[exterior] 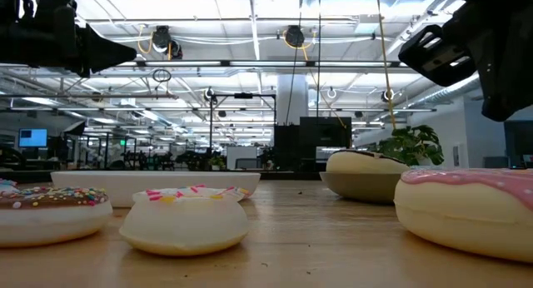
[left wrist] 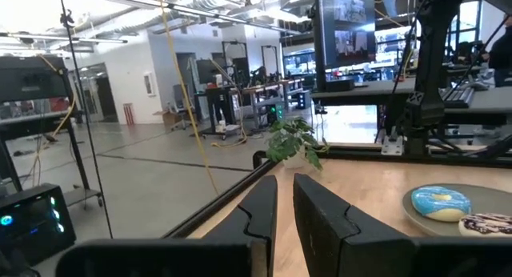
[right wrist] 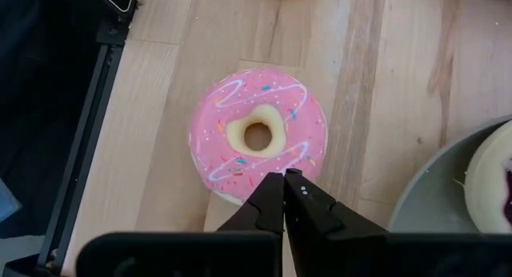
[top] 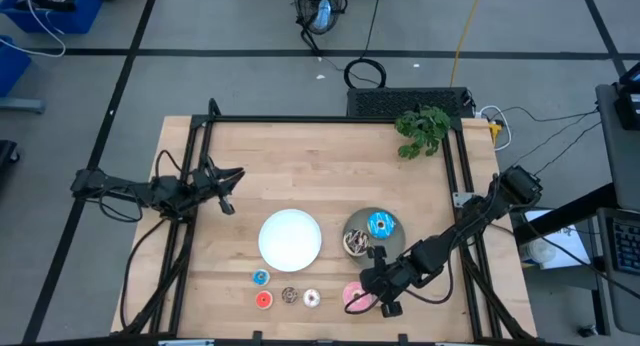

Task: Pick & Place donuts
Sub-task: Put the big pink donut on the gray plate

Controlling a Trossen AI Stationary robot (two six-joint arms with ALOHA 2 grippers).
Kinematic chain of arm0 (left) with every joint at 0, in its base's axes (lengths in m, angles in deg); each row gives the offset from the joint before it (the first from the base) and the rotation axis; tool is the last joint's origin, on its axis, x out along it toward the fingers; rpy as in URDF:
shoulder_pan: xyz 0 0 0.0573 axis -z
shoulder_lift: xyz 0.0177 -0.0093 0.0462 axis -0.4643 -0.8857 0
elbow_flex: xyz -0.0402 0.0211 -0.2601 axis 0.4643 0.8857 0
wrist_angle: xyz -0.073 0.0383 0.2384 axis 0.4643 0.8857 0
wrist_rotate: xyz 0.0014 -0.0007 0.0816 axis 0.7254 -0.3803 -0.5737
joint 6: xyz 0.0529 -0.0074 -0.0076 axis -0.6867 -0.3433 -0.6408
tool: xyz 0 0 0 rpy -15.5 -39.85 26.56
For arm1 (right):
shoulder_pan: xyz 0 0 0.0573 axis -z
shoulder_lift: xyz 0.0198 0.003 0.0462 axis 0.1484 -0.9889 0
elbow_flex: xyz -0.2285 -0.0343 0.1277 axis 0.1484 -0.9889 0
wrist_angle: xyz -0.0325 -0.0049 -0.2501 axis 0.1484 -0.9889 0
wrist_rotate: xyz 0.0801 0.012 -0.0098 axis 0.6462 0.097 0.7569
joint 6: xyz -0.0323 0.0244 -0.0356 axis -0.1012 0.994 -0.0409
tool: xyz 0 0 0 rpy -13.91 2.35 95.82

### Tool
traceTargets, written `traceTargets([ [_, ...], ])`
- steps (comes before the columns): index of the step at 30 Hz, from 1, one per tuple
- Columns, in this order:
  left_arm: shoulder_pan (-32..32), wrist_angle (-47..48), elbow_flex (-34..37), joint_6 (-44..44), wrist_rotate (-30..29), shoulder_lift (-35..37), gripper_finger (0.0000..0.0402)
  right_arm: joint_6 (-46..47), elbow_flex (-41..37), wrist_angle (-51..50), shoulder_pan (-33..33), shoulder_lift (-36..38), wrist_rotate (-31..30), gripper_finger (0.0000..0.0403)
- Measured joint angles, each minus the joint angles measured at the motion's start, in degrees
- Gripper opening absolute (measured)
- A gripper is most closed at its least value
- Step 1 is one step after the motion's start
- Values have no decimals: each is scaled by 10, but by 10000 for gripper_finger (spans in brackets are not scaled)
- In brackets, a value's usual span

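The pale butcher-block wooden surface [top: 320, 176] looks smooth and matt, its narrow planks showing fine grain. A thin black metal frame [top: 330, 119] with a dull finish borders it. The large pink-iced ring donut [right wrist: 258, 135] has a soft, matt, foam-like cream body, flat satin icing and tiny coloured sprinkles. The right hand [right wrist: 283, 181] has hard black plastic fingers with a slight sheen, pressed together; the left hand [left wrist: 286, 198] is the same dark, moulded plastic. The round white plate [top: 290, 238] looks smooth and faintly glossy, the round grey plate [top: 398, 244] duller. The blue-iced ring donut [left wrist: 440, 202] carries shinier icing.
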Motion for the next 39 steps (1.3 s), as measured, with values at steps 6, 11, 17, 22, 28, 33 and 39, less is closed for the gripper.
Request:
traceTargets([
  [6,0,0,0,-12,0,0,51,-23,0,0,0,0,0,1],
  [11,0,-4,0,-11,0,0,51,-19,1,0,0,0,0,0],
  [17,0,-4,0,-11,0,0,51,-28,1,0,-1,0,0,0],
  [22,0,-4,0,-14,0,0,51,-30,1,0,0,0,-2,0],
  [28,0,-5,0,-14,0,0,51,-30,1,0,-1,0,-3,0],
  [33,0,-5,0,-16,0,0,51,-36,1,0,-1,0,-3,0],
  [39,0,-5,0,-3,0,0,51,-70,1,0,-1,0,-20,0],
])
